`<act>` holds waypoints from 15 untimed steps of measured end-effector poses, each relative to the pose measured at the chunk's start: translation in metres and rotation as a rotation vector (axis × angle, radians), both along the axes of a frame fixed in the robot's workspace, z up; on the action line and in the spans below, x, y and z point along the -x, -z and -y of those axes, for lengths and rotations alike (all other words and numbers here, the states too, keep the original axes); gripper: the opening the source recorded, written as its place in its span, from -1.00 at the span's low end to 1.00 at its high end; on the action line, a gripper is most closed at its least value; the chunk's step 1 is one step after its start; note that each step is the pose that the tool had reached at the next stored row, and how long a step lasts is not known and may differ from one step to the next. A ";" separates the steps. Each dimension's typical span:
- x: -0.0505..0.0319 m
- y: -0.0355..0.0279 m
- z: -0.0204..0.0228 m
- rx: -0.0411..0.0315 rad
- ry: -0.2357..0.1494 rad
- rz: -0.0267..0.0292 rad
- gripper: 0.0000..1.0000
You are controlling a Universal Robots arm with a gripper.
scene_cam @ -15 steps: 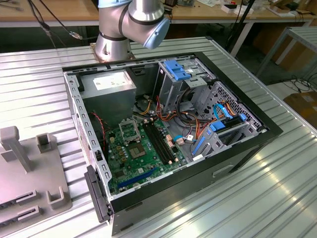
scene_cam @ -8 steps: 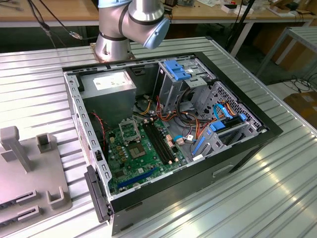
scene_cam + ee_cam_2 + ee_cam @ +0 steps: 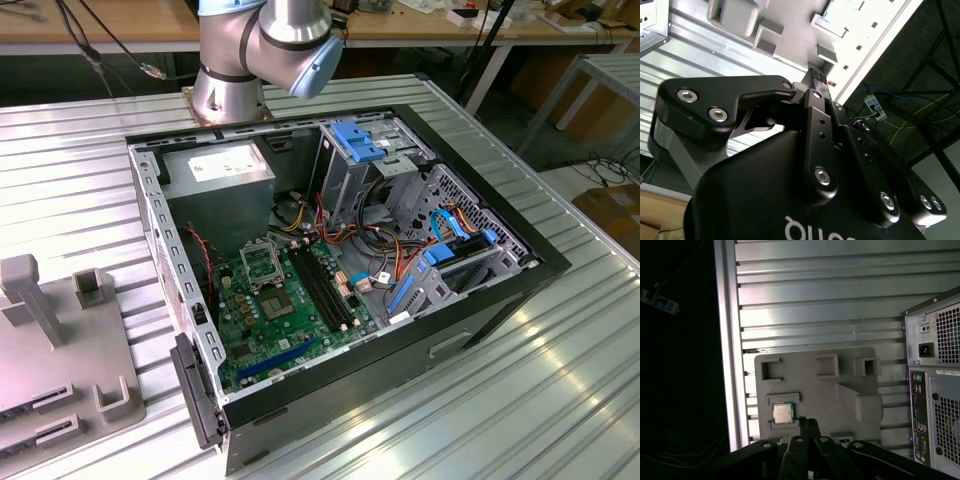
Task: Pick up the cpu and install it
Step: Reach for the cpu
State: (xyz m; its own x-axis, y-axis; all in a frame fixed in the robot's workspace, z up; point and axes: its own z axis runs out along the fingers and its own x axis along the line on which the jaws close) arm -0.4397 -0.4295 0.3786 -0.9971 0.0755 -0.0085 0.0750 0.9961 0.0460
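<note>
Cpu (image 3: 782, 413) sits flat in a tray (image 3: 850, 370) pocket on the table (image 3: 815, 290), near the fingers (image 3: 804, 427), which are together, empty. Approach step, I'd say: centre over chip, come down square, grip opp. edges w/o tilting it

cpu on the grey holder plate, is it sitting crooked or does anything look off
Nothing stands out. In the first wrist view the cpu lies flat in its recess on the grey holder plate, edges square with the recess, pale face up. The gripper is near it, holding nothing.
</note>
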 end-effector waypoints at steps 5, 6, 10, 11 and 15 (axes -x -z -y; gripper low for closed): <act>-0.0001 0.0002 0.0001 -0.0052 0.000 -0.0166 -0.79; -0.0001 0.0003 0.0000 -0.0053 0.000 -0.0193 -0.79; -0.0002 0.0002 0.0001 -0.0056 0.000 -0.0206 -0.79; -0.0002 0.0002 0.0001 -0.0056 0.000 -0.0206 -0.79; 0.0011 0.0011 0.0002 -0.0070 0.000 -0.0291 -0.79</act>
State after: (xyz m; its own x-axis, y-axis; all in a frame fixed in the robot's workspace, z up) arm -0.4408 -0.4296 0.3775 -0.9969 0.0753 0.0210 0.0763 0.9958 0.0508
